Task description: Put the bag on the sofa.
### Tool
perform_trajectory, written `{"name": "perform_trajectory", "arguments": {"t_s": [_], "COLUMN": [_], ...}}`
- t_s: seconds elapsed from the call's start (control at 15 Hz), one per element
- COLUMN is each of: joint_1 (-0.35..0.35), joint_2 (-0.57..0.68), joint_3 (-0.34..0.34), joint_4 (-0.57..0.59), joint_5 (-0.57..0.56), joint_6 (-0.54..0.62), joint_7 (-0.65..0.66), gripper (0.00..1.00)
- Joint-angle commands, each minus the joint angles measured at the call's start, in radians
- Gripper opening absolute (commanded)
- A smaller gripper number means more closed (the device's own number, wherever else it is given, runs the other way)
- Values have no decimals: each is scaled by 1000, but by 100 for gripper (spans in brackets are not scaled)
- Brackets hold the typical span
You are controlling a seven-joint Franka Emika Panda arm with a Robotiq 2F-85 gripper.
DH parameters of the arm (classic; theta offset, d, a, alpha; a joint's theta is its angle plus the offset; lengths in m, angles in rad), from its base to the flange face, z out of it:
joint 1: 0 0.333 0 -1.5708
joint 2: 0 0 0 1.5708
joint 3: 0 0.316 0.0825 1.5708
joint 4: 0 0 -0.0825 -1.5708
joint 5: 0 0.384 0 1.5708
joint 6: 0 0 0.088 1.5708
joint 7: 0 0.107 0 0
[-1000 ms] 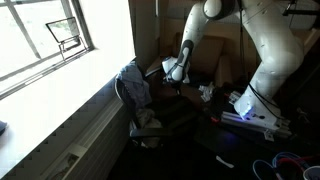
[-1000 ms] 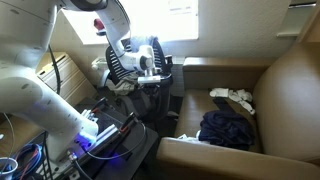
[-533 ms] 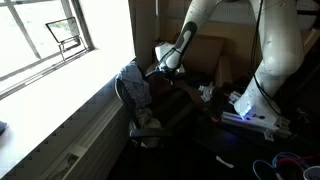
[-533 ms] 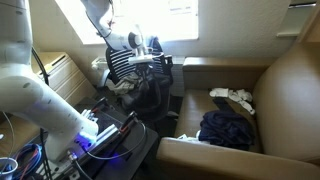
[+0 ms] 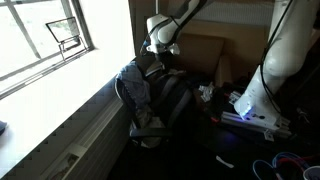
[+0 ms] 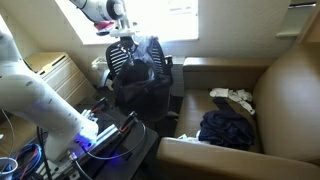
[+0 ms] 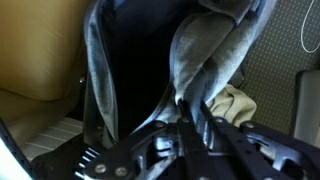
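Your gripper (image 5: 158, 44) is clamped on the bag (image 5: 178, 100), which hangs over the chair's seat. The sofa (image 6: 275, 90) is well apart, so carry-over and drop are left.

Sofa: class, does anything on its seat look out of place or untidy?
Yes. A crumpled dark cloth and a pale rag lie heaped on the sofa seat, looking dumped rather than placed.

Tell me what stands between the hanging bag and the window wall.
The swivel chair's back, a grey-blue garment draped over it, right beside the bag, in an exterior view.
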Motion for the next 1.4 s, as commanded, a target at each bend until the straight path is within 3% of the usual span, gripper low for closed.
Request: {"name": "perform_trajectory", "arguments": {"t_s": [0.0, 0.4, 0.53, 0.67, 0.73, 0.8, 0.87, 1.13, 1.2, 1.33], "joint_1": [53, 126, 139, 151, 157, 161, 161, 167, 165, 153], "joint_2": [-155, -277, -300, -297, -287, -275, -293, -269, -263, -249], "joint_3": [-14, -23, -27, -27, -25, -24, -28, -26, -31, -50], "joint_4": [8, 51, 51, 50, 47, 41, 58, 46, 32, -16], "joint_5": [54, 110, 140, 111, 88, 91, 105, 105, 34, -159], "joint_6": [-95, -92, -1, 37, -16, -72, -32, -56, -32, 58], "joint_7": [44, 190, 268, 328, 332, 308, 311, 311, 335, 378], "gripper": [3, 3, 3, 3, 3, 37, 13, 37, 62, 69]}}
